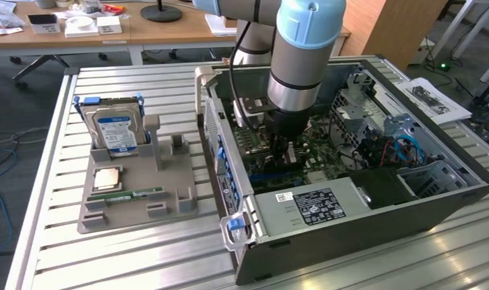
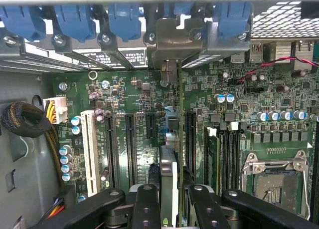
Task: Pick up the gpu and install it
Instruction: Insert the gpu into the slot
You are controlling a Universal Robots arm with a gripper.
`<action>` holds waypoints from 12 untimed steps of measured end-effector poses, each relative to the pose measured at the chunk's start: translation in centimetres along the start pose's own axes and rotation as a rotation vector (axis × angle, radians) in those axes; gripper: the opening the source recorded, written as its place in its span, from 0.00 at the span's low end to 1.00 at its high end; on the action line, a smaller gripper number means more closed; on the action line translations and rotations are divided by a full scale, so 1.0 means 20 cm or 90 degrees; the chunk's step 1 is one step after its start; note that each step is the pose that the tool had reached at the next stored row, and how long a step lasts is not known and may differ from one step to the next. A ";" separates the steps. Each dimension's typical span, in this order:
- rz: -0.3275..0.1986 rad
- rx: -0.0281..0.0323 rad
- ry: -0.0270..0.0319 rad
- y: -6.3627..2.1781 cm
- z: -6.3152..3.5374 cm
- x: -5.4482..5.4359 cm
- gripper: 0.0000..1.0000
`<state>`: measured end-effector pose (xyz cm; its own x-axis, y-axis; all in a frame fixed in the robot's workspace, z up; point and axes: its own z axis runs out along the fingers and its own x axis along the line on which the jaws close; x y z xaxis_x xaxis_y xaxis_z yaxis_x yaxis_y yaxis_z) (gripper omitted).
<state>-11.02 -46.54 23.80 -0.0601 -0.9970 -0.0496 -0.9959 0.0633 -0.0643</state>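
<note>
The gpu (image 2: 168,186) is seen edge-on in the wrist view, held upright between the fingers of the gripper (image 2: 169,209), which are closed narrowly on its upper edge; it hangs over the motherboard (image 2: 239,114), in line with one of the long black expansion slots (image 2: 130,144) and with its silvery bracket end towards the rear wall of the case, where the blue slot latches (image 2: 75,22) sit. In the exterior view the gripper (image 1: 287,145) is lowered inside the open computer case (image 1: 437,199), roughly midway between its long walls. The card is judged to be light and stiff but fragile: thin, with exposed components and a contact edge that should not be touched or scraped, so a hold on the bare top edge, as taken here, is the sensible one, and any tilt is likely to jam it against the slot. A smooth board edge may also slip under a light pinch. On the slatted worktop, towards the exterior view's left edge, a grey fixture tray (image 1: 172,205) carries a hard drive (image 1: 116,130) standing upright with a blue-and-white label, a green memory stick (image 1: 136,194) lying flat and a small square chip (image 1: 107,177). A black label with white print is fixed to the power supply (image 1: 309,208); its writing cannot be read, and neither can the drive's label. No brand name is legible anywhere.
</note>
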 end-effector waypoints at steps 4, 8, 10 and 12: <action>0.000 0.0000 0.0000 0.000 0.000 0.00 0.27; 0.000 0.0000 0.0000 0.000 0.000 0.00 0.27; 0.000 -0.0001 0.0002 0.000 0.002 0.00 0.27; 0.000 -0.0001 0.0002 0.000 0.002 0.00 0.27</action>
<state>-11.02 -46.55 23.75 -0.0601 -0.9970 -0.0493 -0.9959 0.0632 -0.0642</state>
